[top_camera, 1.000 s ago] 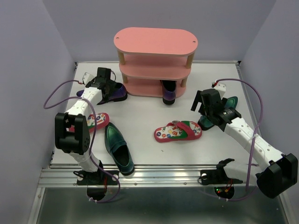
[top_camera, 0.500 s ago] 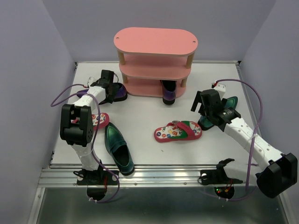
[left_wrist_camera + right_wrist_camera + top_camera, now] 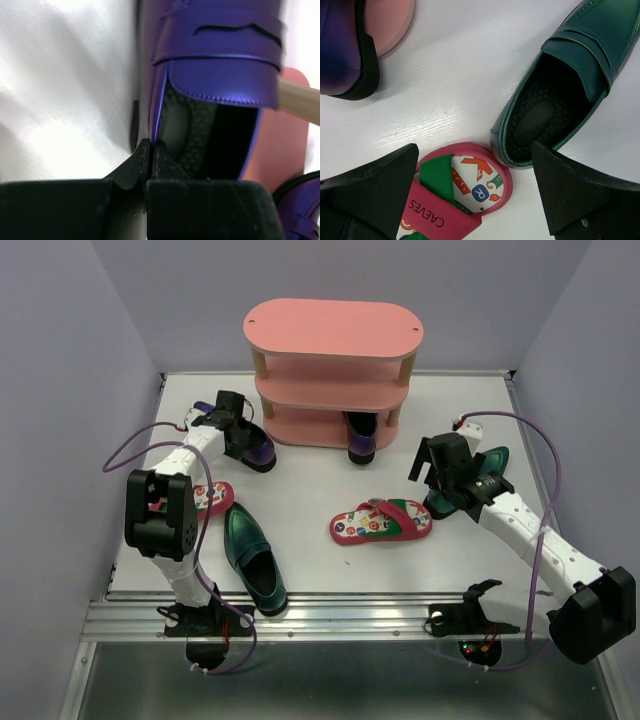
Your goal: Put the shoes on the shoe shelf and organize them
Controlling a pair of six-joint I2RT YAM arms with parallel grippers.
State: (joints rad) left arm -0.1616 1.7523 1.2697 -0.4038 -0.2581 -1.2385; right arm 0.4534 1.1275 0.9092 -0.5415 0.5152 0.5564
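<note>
My left gripper (image 3: 237, 428) (image 3: 152, 145) is shut on the thin side rim of a glossy purple loafer (image 3: 256, 450) (image 3: 220, 60), which lies left of the pink shoe shelf (image 3: 335, 370). A second purple loafer (image 3: 361, 436) (image 3: 340, 50) sits in the shelf's bottom tier, heel sticking out. My right gripper (image 3: 440, 468) (image 3: 475, 187) hangs open above the toe end of a red flip-flop (image 3: 381, 522) (image 3: 460, 195) and the heel of a dark-green loafer (image 3: 492, 465) (image 3: 560, 95). Another green loafer (image 3: 255, 560) lies front left. A second flip-flop (image 3: 212, 498) is half hidden under my left arm.
The shelf's pink bottom board (image 3: 287, 155) and a wooden post (image 3: 300, 97) stand right beside the held loafer. Purple walls close in the table on three sides. A metal rail (image 3: 330, 618) runs along the near edge.
My left gripper has shut on the purple loafer's rim, and that hand has come down a little; the loafer has turned. The right arm has not moved.
</note>
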